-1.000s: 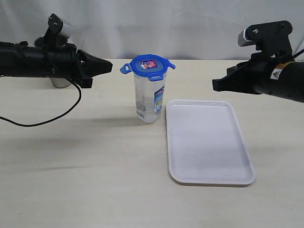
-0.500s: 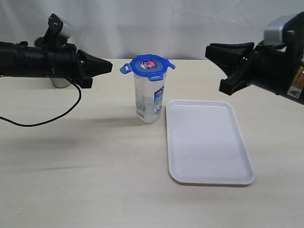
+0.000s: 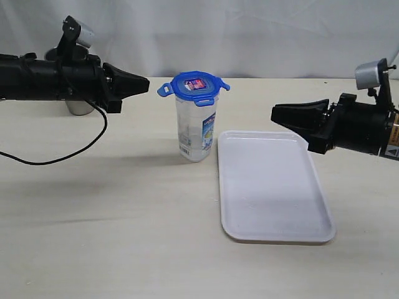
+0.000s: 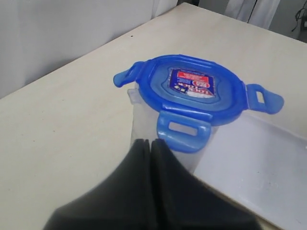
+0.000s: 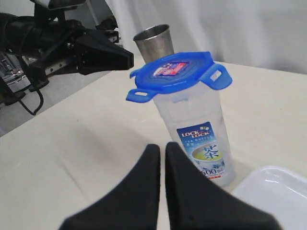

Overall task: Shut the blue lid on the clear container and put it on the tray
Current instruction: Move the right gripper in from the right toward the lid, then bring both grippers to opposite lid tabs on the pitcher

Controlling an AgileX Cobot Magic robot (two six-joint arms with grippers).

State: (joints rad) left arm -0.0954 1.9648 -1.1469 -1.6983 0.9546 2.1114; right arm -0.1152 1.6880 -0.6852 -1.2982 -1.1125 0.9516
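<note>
The clear container [image 3: 197,136] stands upright on the table just left of the tray [image 3: 272,187]. The blue lid [image 3: 194,86] sits on its top with the flaps sticking outward. My left gripper [image 3: 146,81] is shut and empty. It hovers level with the lid, a short way to its left and apart from it. In the left wrist view the lid [image 4: 192,88] lies just beyond that gripper [image 4: 150,142]. My right gripper [image 3: 273,113] is shut with a thin slit and holds nothing. It hovers over the tray's far edge, pointing at the container [image 5: 201,132] and lid [image 5: 175,72].
A tapered steel cup [image 5: 153,42] stands at the back left, mostly hidden behind the left arm in the exterior view. A black cable [image 3: 56,159] from that arm droops in the air. A white curtain hangs behind the table.
The right arm rose with its jaws apart half a second ago, then dropped back and moved slightly left, and the jaws are now shut. The left arm, container and lid have barely moved.
</note>
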